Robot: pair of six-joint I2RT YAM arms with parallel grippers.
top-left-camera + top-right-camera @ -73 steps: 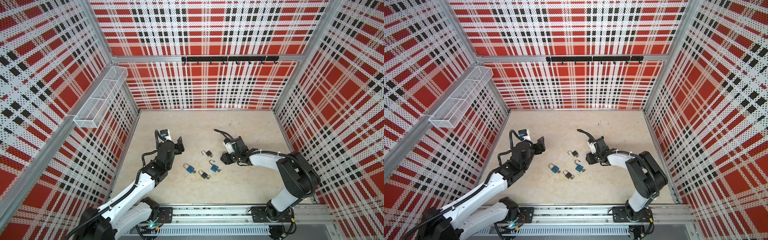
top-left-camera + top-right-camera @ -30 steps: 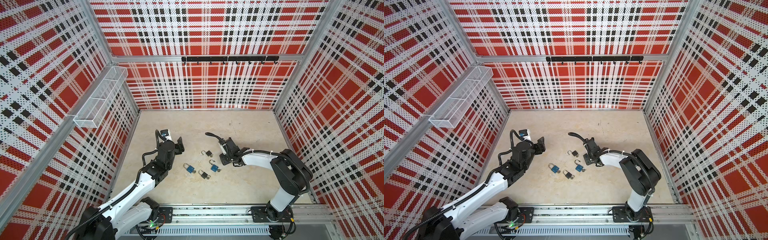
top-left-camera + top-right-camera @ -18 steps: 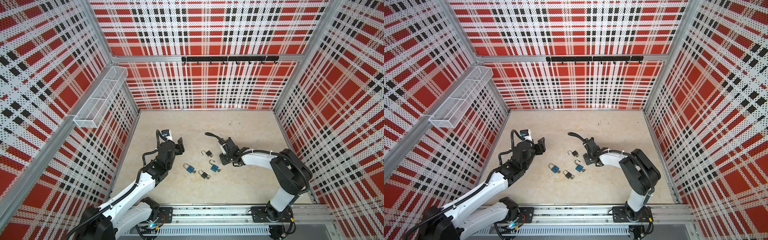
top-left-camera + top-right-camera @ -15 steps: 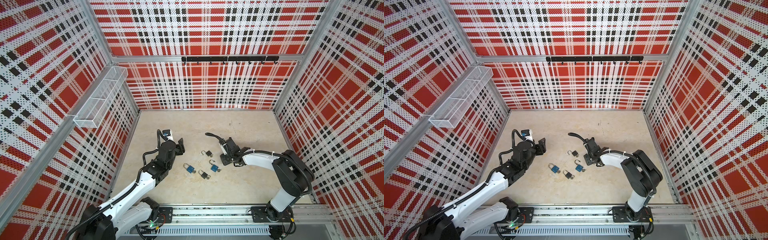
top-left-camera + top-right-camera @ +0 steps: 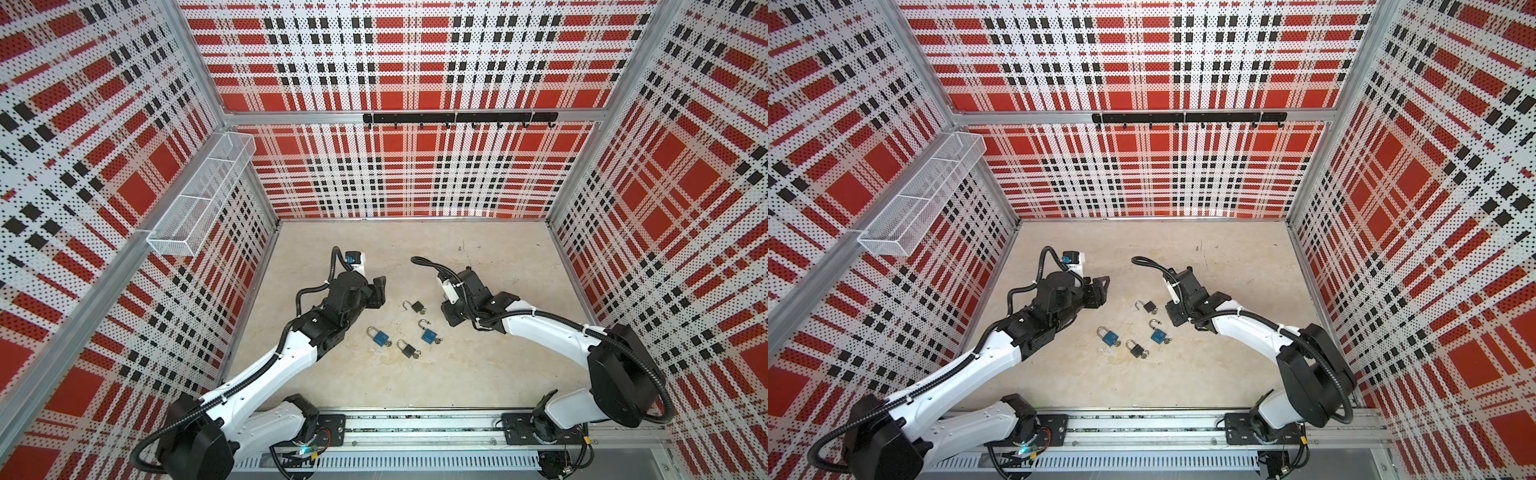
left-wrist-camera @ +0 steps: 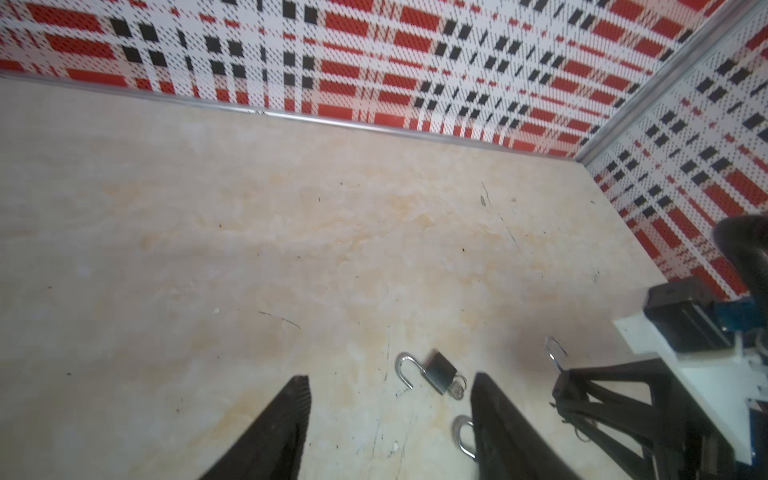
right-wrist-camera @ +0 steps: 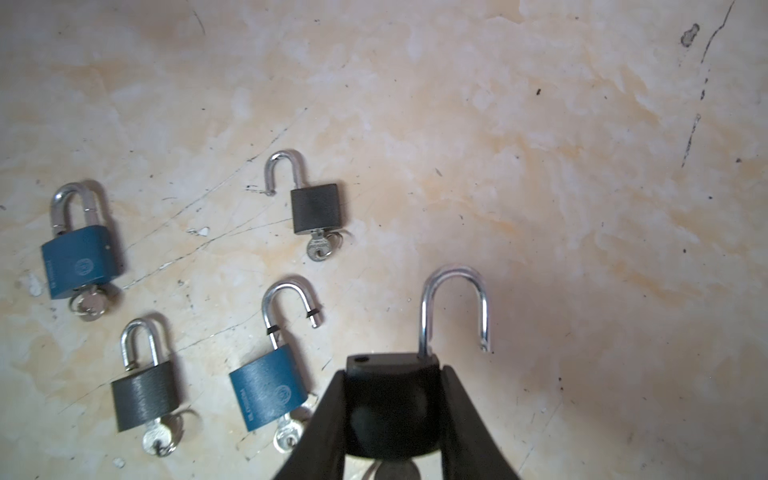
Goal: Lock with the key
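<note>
My right gripper (image 7: 392, 374) is shut on the body of a black padlock (image 7: 392, 399). Its silver shackle (image 7: 453, 307) stands open, pointing away from the fingers. The head of a key (image 7: 395, 471) shows in the underside of the lock body, between the fingers. In both top views the right gripper (image 5: 451, 316) (image 5: 1177, 316) hangs low over the table, right of the loose locks. My left gripper (image 5: 376, 291) (image 6: 390, 388) is open and holds nothing, left of those locks. The left wrist view shows the held shackle (image 6: 555, 357).
Several loose padlocks lie between the arms, each with a key in it: a black one with its shackle open (image 5: 417, 307), a blue one open (image 5: 428, 336), a blue one closed (image 5: 379, 337), a black one closed (image 5: 407, 349). A wire basket (image 5: 199, 199) hangs on the left wall.
The right gripper has lifted its padlock up from the table. The left gripper has moved right, toward the middle, its jaws a little narrower.
</note>
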